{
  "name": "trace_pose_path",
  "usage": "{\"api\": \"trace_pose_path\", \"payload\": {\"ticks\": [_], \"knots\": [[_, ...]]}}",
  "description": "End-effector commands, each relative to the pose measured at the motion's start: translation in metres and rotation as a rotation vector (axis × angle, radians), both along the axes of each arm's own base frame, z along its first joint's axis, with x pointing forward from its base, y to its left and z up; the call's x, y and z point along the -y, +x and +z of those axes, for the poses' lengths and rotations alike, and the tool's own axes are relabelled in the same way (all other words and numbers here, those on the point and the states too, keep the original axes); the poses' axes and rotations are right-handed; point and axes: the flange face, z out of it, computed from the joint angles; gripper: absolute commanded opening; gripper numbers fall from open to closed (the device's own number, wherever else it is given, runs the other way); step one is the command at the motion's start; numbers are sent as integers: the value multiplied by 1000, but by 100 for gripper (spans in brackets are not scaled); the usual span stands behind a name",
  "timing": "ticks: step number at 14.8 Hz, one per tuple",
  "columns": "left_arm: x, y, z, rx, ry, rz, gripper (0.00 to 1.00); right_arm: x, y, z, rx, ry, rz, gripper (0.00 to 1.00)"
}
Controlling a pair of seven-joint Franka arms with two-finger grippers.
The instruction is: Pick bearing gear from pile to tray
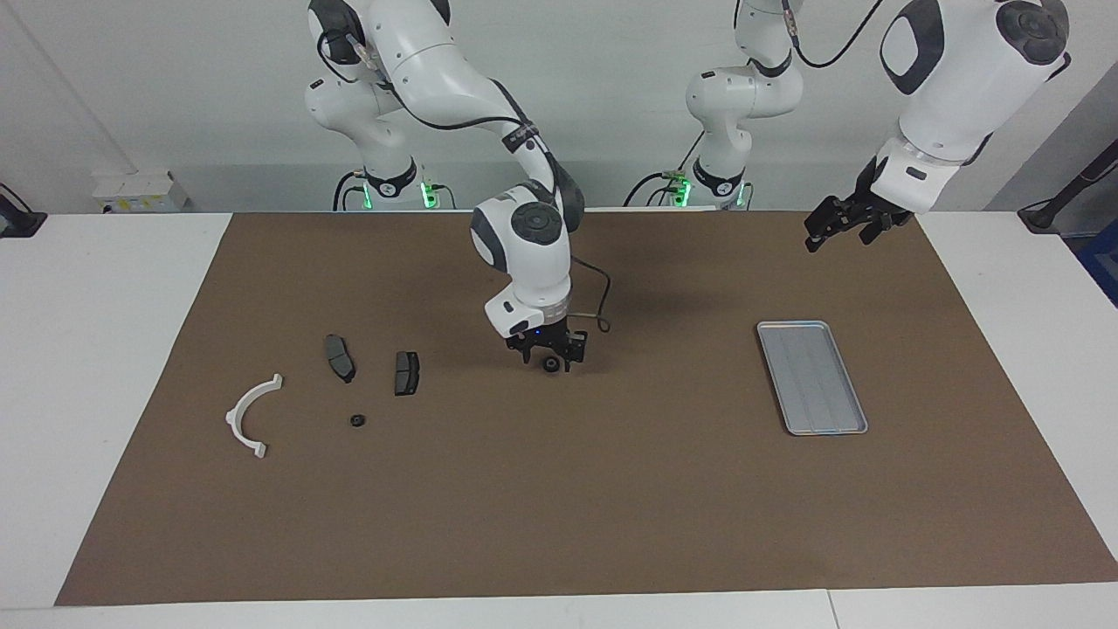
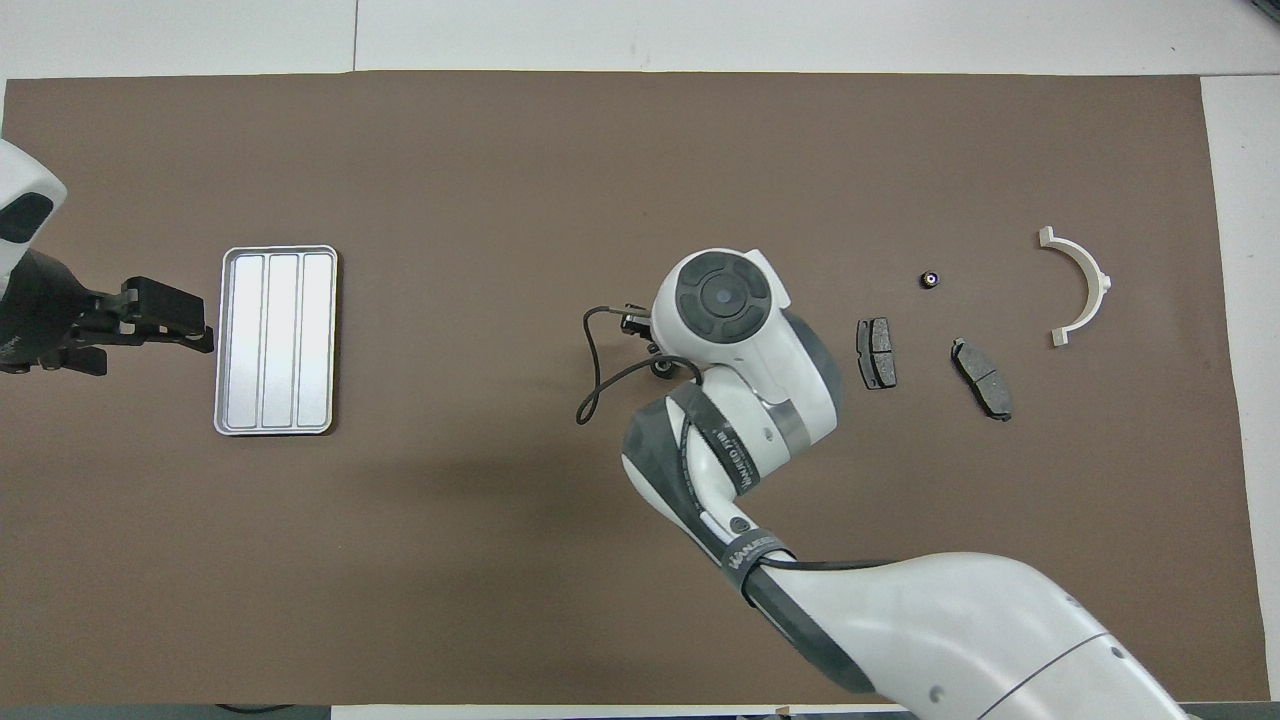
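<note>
Right gripper (image 1: 549,355) low over mat mid-table, jaws parted; small black gear (image 1: 551,365) lay on mat directly beneath, seemingly released. Tray (image 1: 811,376) well apart, toward left arm's end. Left gripper (image 1: 840,225) open, waiting, nearer tray than gear; handover judged likely.

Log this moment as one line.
right gripper: open over mat centre, small black round part under it | left gripper: open, waits over mat by tray | tray: empty

Two glossy white arms with dark grey joint caps, black grippers, looped black cables, green-lit bases; one arm carries a black band with white lettering.
</note>
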Motion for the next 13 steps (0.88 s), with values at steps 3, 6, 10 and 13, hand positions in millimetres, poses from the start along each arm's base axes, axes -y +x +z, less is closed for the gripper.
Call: {"api": "trace_pose_path", "payload": {"ticks": [3,6,10,13], "knots": [[-1,-9,3,1,16,-6,100,164,63,45,27,-12,220,77],[8,-8,8,24,15,-19,100,234,76,43,29,-33,338,77],[51,-7,10,86,9,-30,100,263,71,26,6,-40,401,76],[88,-9,-2,100,-1,-10,100,277,70,18,-4,-41,423,76]]}}
